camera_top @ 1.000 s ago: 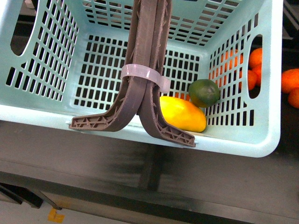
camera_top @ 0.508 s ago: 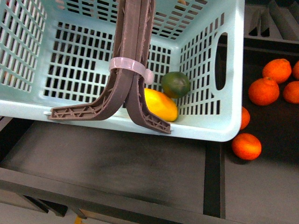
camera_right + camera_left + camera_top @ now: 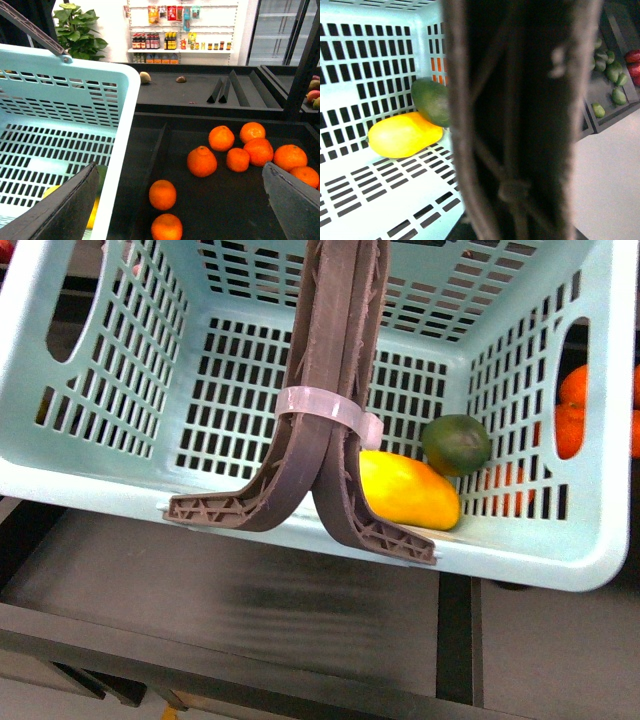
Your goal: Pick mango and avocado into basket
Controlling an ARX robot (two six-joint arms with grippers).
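Teal basket (image 3: 520, 550) holds mango (image 3: 408, 490), avocado (image 3: 456, 444); right wrist shows oranges (image 3: 202, 161).

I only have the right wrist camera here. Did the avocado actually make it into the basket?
Observer: Yes. The front view shows the avocado on the floor of the basket, near a corner.
Operator: And the mango?
Observer: The mango lies right beside it, against the near wall.
Operator: Anything useful from the left wrist?
Observer: Yes, it shows both in the basket. The brown handles fill only the middle of that view, blurred.
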